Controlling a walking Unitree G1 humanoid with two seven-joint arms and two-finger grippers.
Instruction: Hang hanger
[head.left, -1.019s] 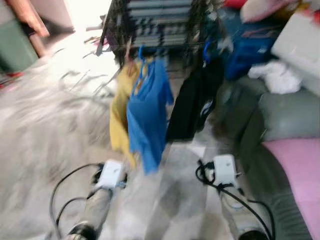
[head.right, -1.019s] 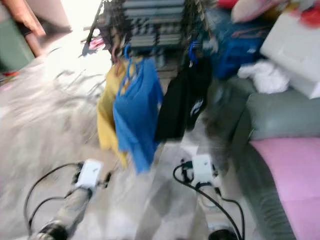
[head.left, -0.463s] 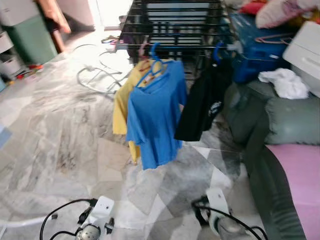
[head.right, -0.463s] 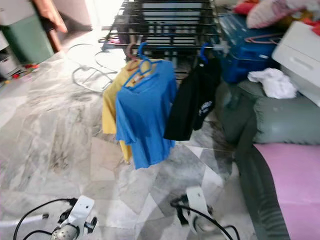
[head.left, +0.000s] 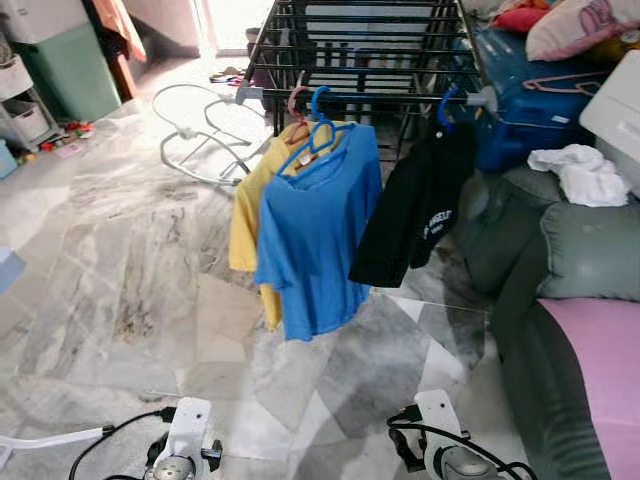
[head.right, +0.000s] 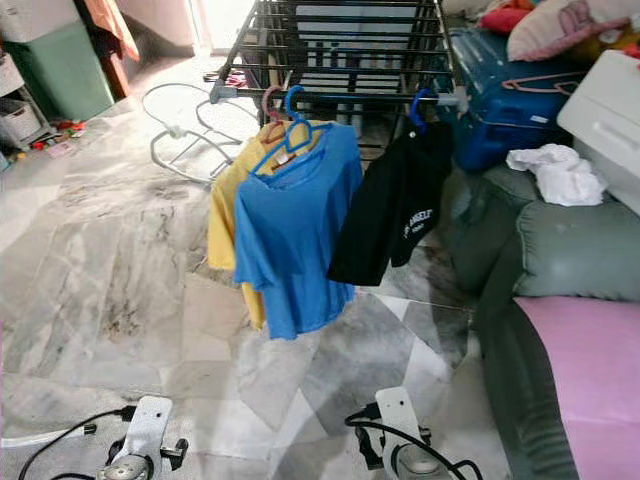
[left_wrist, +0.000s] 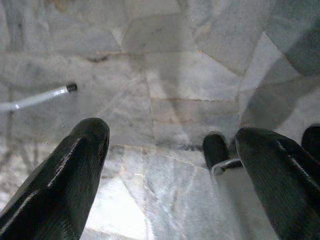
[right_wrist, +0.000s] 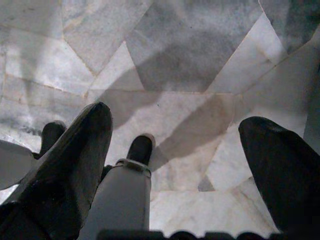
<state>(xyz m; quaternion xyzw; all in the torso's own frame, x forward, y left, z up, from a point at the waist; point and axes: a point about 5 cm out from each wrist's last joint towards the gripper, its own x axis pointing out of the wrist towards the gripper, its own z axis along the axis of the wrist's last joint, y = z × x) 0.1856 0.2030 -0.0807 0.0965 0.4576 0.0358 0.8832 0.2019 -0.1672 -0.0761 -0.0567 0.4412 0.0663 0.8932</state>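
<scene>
blue shirt (head.left: 315, 235) hangs on rack (head.left: 365, 45) — both grippers (idle) spread

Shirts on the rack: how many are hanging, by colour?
Blue shirt: 1
Yellow shirt: 1, partly behind the blue one
Black shirt: 1
Total: 3, all hanging from the rack

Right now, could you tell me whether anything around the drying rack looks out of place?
A white garment lies crumpled on the grey sofa, unhung, and a pink hanger rests loose on the blue suitcase.
</scene>
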